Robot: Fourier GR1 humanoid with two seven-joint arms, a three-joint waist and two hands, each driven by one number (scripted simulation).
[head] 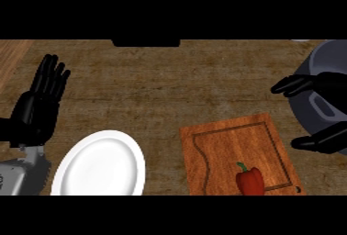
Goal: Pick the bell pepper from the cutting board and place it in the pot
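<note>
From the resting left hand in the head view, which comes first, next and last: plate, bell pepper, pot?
From the left hand:
1. Plate, just below-right of it.
2. Bell pepper, on the cutting board, lower right.
3. Pot, far right edge.

The glossy black left hand [37, 108] is seen at the view's left, built of slender, segmented fingers with rounded tips and faint highlights along their edges. Below it, a blocky black wrist section is joined to a light grey, smooth-cased forearm [20, 176], on which a ridged grey cuff is visible near the wrist. The glossy black right hand [324, 112] is seen at the right edge, made of the same thick, rounded, segmented fingers; its forearm is not shown.
</note>
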